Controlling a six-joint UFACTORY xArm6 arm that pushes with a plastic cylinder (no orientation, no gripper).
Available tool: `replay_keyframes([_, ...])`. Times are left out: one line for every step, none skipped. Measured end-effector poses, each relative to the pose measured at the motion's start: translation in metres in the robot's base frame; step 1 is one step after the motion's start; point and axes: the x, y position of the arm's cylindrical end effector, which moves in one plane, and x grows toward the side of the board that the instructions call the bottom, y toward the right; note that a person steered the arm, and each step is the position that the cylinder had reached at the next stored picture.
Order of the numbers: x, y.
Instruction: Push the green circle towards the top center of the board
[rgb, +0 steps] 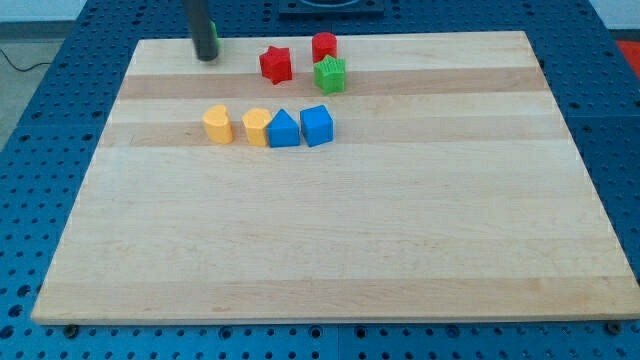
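My tip (206, 58) rests near the board's top left. A thin green edge, most likely the green circle (217, 45), shows just right of the rod; the rod hides the rest, so the tip stands on the block's near side, against it or nearly so. To the right, near the top centre, sit a red star (276, 64), a red cylinder (324, 46) and a green star (330, 75).
Below them is a row of a yellow block (218, 125), a second yellow block (256, 127), a blue block with a pointed top (283, 130) and a blue cube (316, 125). The wooden board (330, 240) lies on a blue perforated table.
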Motion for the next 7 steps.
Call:
replay_keyframes([-0.015, -0.091])
replay_keyframes([-0.041, -0.090])
replay_keyframes([-0.041, -0.085])
replay_keyframes([-0.041, -0.073])
replay_keyframes([-0.040, -0.015])
replay_keyframes([-0.036, 0.028])
replay_keyframes([-0.019, 0.026])
